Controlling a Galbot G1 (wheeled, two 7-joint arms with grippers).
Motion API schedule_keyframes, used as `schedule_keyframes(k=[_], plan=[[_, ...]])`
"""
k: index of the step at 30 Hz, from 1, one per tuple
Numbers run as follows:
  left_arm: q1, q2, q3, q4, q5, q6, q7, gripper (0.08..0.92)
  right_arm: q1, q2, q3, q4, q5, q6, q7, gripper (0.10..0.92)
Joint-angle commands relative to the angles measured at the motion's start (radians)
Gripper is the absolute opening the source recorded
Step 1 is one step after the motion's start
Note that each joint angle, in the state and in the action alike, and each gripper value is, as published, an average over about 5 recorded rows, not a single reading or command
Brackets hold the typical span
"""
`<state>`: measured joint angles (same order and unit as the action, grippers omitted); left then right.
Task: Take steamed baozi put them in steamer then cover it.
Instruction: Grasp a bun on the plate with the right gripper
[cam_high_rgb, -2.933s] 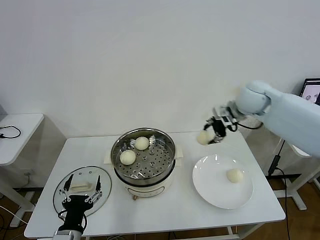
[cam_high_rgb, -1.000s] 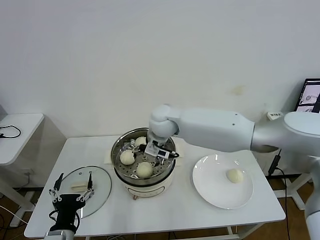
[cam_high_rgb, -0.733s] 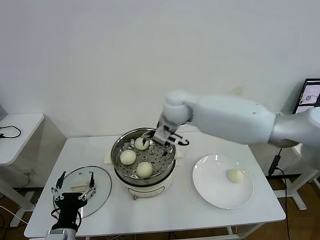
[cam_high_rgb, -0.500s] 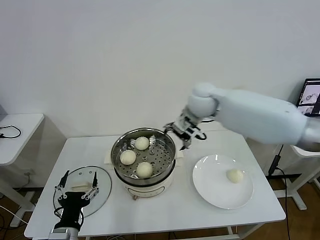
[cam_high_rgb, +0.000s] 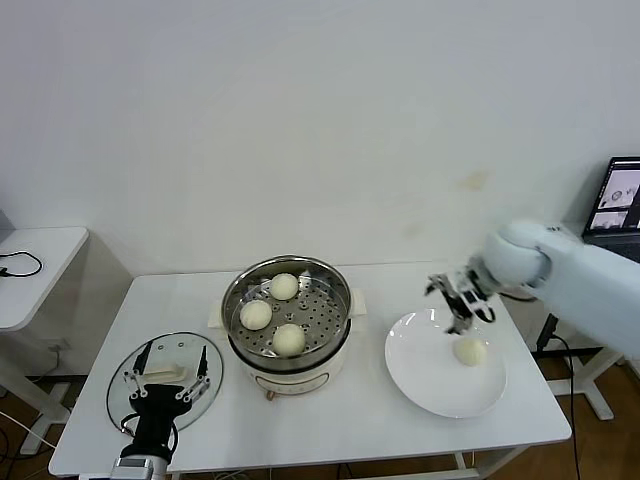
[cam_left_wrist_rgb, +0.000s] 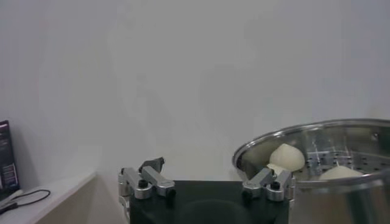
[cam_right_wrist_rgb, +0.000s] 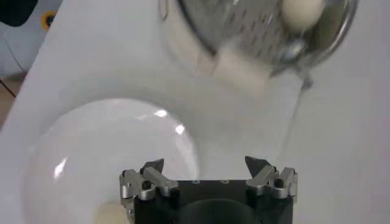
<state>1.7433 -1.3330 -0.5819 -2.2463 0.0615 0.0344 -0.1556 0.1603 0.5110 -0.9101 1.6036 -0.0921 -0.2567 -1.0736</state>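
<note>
Right end effector (cam_high_rgb: 458, 296) moved from steamer (cam_high_rgb: 287, 312); plate's baozi (cam_high_rgb: 469, 350) just below

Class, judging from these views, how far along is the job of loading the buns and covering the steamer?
Done: three baozi sit in the steamer. In hand: the open right gripper hovers above the last baozi on the plate. Left: move that bun, then fit the cover, which lies on the table under the open left gripper.
</note>
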Motion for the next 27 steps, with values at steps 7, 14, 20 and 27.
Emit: schedule_keyframes(k=[7, 14, 20, 27], plan=[[0.003, -0.003, 0.010, 0.013, 0.005, -0.002, 0.001, 0.823, -0.367, -0.096, 0.244, -0.116, -0.120, -0.042, 0.021, 0.823], [0.010, -0.002, 0.001, 0.004, 0.004, 0.001, 0.004, 0.823, -0.387, 0.008, 0.284, -0.251, -0.133, -0.021, 0.042, 0.823], [0.014, -0.001, -0.011, 0.002, 0.004, 0.003, 0.004, 0.823, -0.385, 0.123, 0.297, -0.364, -0.141, -0.005, 0.058, 0.823], [0.019, -0.003, -0.020, 0.001, 0.004, 0.003, 0.004, 0.823, -0.375, 0.203, 0.300, -0.431, -0.147, 0.008, 0.064, 0.823]])
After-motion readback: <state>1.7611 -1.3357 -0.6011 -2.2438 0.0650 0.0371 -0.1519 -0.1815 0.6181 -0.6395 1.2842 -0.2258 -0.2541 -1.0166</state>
